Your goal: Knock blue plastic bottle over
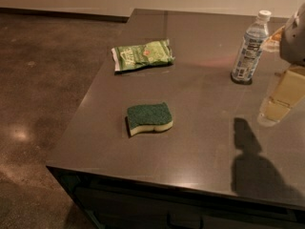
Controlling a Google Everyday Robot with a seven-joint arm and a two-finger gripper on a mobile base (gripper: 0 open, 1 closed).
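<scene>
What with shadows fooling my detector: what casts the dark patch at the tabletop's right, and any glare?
Camera view: likely the shadow of the beige gripper at the right edge, beside the blue plastic bottle; the glossy dark table has faint sheen, the floor one glare spot.
</scene>
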